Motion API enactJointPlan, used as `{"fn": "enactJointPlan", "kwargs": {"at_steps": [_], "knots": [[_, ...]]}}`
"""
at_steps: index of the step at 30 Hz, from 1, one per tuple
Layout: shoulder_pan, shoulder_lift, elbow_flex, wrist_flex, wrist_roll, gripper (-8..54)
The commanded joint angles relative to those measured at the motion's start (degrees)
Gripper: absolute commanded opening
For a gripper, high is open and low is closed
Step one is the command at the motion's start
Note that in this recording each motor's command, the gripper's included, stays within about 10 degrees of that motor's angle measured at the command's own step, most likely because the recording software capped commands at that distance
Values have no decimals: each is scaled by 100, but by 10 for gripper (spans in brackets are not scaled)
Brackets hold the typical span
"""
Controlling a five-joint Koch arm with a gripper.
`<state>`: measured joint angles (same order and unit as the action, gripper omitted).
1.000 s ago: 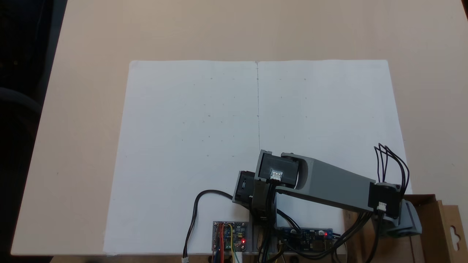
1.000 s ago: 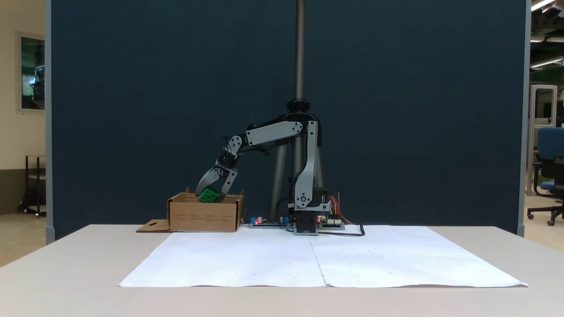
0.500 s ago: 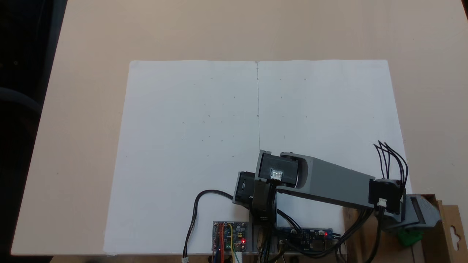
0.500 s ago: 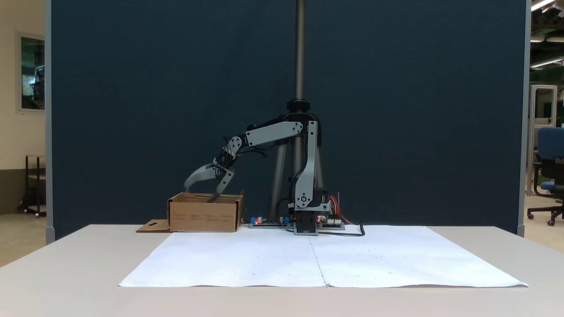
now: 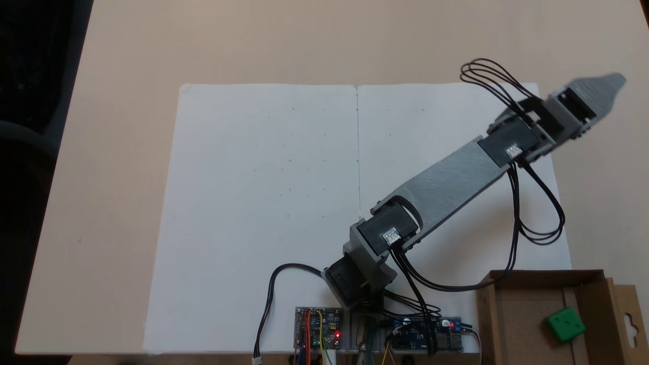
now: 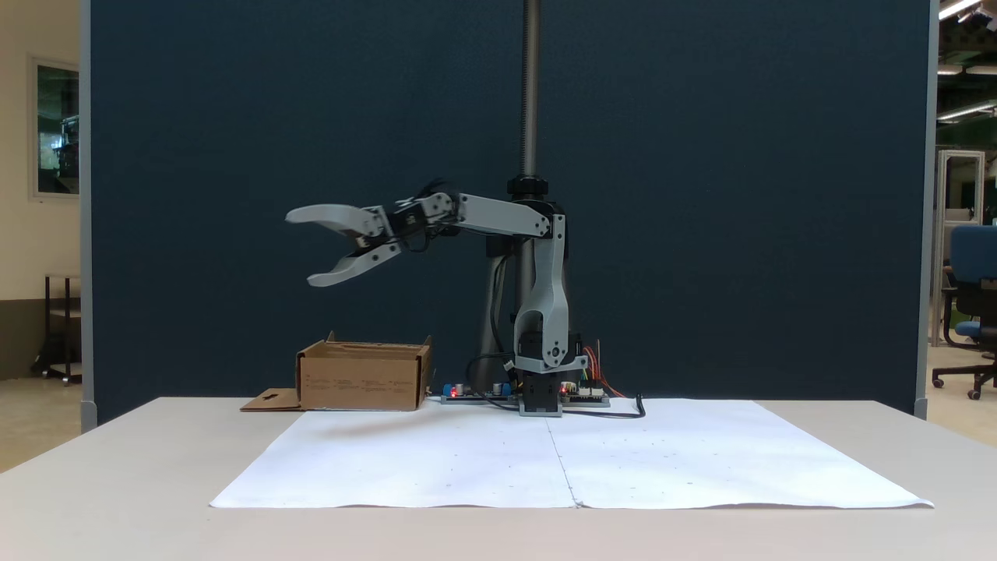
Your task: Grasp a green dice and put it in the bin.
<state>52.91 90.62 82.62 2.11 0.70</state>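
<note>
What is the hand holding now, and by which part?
Nothing. The hand is open and empty, raised well above the table. The green dice lies free inside the bin.

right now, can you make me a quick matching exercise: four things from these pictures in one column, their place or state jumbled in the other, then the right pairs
Things:
1. green dice
2. gripper
3. bin
4. white paper sheets

Places or states:
A. open, held in the air with nothing between the jaws
B. lying flat across the middle of the table
C. lying on the floor of the cardboard box
D. standing on the table beside the arm's base, with a flap lying flat beside it

Pairs: 1-C, 2-A, 3-D, 4-B
</note>
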Motion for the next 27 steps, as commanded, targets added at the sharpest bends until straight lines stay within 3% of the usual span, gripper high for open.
{"fn": "enactJointPlan", "kwargs": {"at_steps": [1,14,21,27], "knots": [[-325,246,-369,-598,272,439],[-4034,2224,2162,-967,281,447],[-4693,3287,4667,-2204,255,443],[-4869,3489,6372,-3232,-141,438]]}}
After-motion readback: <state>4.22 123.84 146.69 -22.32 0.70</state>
